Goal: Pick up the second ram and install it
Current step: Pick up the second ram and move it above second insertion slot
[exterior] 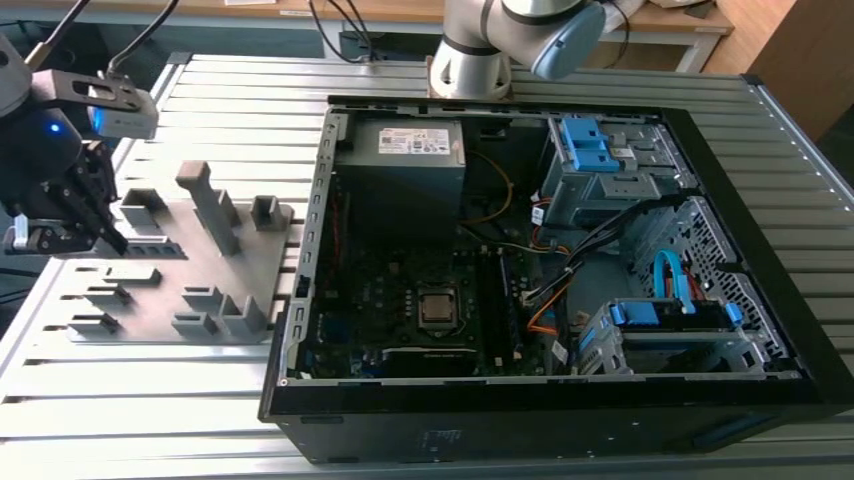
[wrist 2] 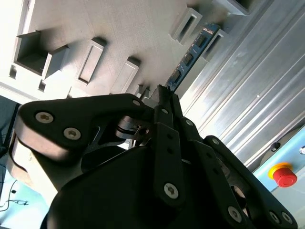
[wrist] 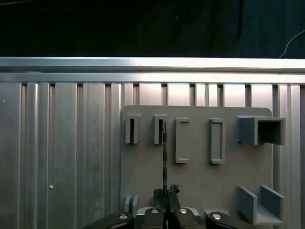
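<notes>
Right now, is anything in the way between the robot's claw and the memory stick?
Nothing visible is. The gripper sits right at one end of the second ram, which it holds above the grey holder plate, with no block between them.

At the frame's left edge the claw (exterior: 94, 235) hangs over the grey holder plate (exterior: 160, 285), holding the dark second ram (exterior: 144, 248) above its blocks. An open computer case (exterior: 534, 400) sits right of the plate on the slatted metal counter (exterior: 134, 400). The arm's base (exterior: 470, 60) stands at top centre.
</notes>
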You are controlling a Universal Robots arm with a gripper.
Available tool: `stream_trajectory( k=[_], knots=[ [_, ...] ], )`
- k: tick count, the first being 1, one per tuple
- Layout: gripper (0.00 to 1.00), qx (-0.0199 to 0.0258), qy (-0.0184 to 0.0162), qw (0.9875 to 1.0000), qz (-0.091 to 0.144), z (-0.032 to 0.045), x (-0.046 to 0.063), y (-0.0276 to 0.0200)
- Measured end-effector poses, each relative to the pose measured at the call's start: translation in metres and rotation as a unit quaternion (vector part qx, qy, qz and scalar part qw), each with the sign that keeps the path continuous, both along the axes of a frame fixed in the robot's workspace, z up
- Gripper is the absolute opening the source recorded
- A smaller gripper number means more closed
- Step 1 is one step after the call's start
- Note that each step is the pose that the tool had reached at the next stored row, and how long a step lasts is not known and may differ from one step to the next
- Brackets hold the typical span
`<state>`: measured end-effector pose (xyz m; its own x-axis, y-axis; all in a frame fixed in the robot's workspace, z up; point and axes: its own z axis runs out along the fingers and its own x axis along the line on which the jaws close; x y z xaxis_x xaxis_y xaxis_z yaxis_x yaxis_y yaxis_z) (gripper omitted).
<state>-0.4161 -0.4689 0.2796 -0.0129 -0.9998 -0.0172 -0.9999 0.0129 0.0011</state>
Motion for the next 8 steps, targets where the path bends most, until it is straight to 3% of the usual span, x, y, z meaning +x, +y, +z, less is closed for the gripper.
stream_trajectory(
  k=[8],
  knots=[
    [0.14, 0.0000, 0.0000, 1.0000, 0.000, 0.0086, 0.0000, 0.0000]
  ],
)
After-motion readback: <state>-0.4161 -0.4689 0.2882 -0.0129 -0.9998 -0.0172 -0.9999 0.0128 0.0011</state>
